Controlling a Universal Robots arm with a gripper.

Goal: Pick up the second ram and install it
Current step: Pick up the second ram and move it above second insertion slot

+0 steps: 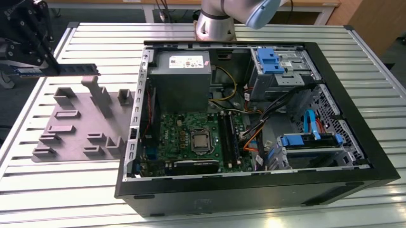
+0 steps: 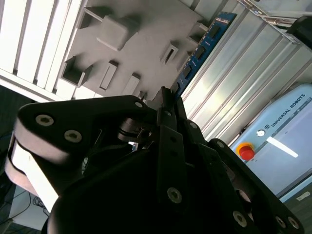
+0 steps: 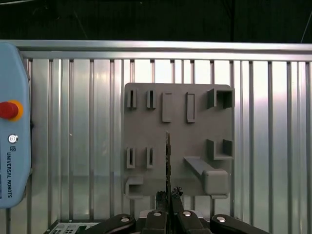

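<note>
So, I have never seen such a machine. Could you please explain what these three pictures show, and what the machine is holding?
The machine is a single robot arm standing on a metal slatted table. The exterior view shows the whole scene from a camera off the arm. Both wrist views come from cameras riding on the arm, looking past its gripper.

On the table lie a grey fixture plate with upright blocks and an open computer case, with its green motherboard visible inside. A pale blue control box with a red button lies there too.

The gripper is shut on the second ram, a thin dark memory stick, and holds it near its middle above the plate.
</note>
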